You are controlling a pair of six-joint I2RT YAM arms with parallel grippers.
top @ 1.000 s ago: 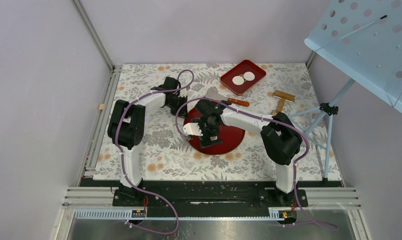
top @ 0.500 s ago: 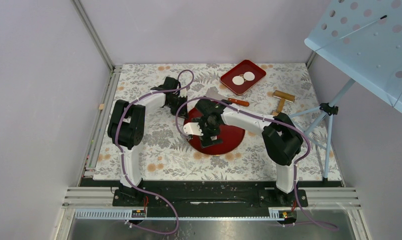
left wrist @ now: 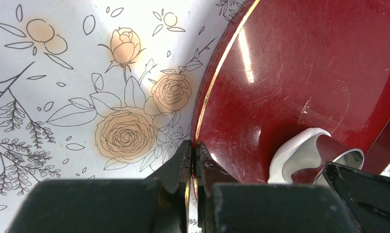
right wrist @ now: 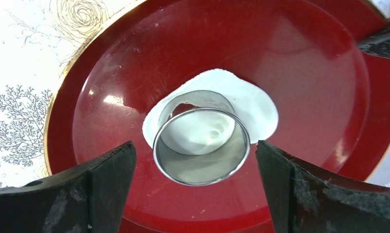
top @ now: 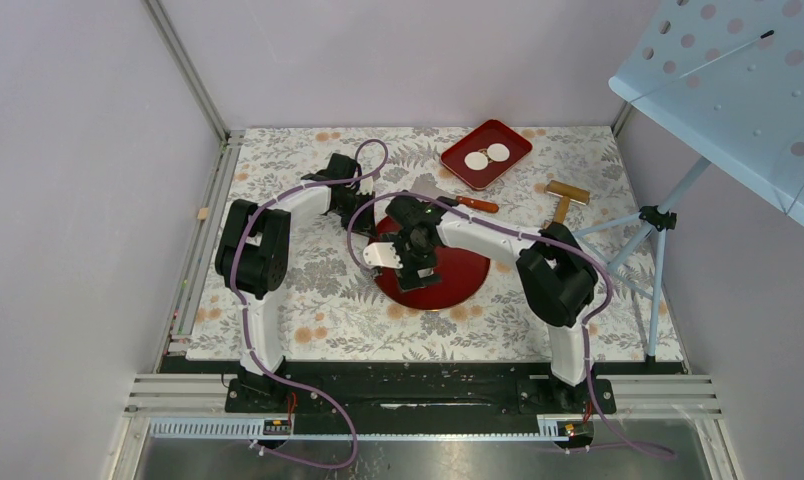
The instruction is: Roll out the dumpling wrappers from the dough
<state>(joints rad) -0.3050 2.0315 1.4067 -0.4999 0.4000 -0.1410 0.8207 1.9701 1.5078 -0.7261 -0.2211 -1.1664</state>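
The dough [right wrist: 253, 104] is a flattened white patch on the round red plate [right wrist: 319, 82]. The metal ring cutter [right wrist: 203, 165] stands on the dough. My right gripper [right wrist: 194, 145] is open, with one finger on each side of the cutter and not touching it. It hangs over the plate in the top view [top: 415, 262]. My left gripper [left wrist: 193, 150] is shut on the plate's gold-edged rim at the far left side [top: 363, 215]. Two dumpling wrappers [top: 476, 159] [top: 498, 152] lie in the rectangular red tray [top: 518, 145] at the back.
A scraper with a wooden handle [top: 448, 195] lies just behind the plate. A small wooden roller [top: 566, 197] lies to the right. A blue stand [top: 658, 220] rises at the right edge. White walls enclose the flowered table cover [top: 308, 300].
My right gripper has shifted slightly back and left over the plate. The left arm has not moved.
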